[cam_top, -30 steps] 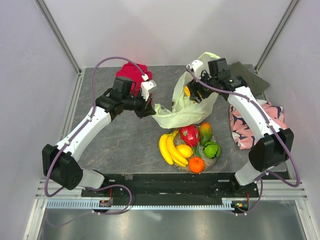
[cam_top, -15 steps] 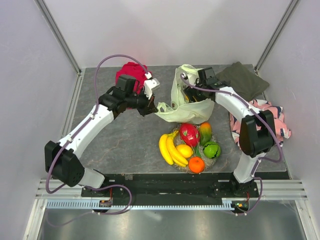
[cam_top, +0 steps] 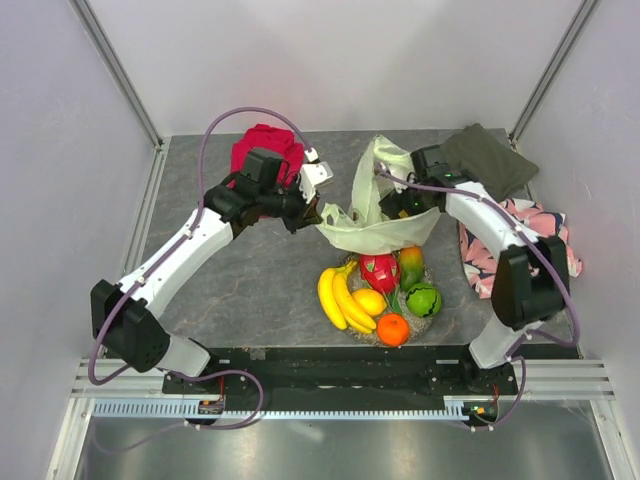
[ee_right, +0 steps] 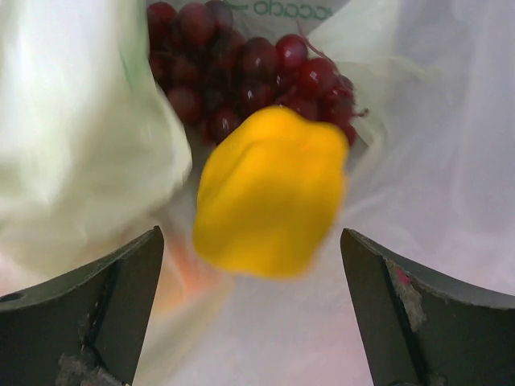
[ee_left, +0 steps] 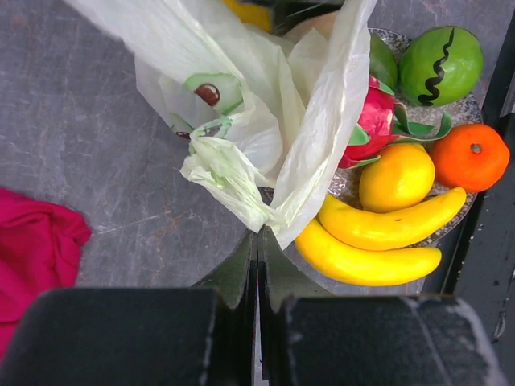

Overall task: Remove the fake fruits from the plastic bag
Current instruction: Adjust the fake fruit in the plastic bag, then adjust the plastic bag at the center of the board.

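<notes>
My left gripper (ee_left: 257, 237) is pinched tight on the plastic bag (ee_left: 314, 137) at its 9 o'clock edge, pulling the mouth taut. My right gripper (ee_right: 249, 273), fingers spread, reaches in from 2 o'clock over a yellow fruit (ee_right: 269, 189) and the grapes (ee_right: 241, 72).

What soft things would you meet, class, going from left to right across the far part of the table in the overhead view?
red cloth → plastic bag → olive cloth
</notes>
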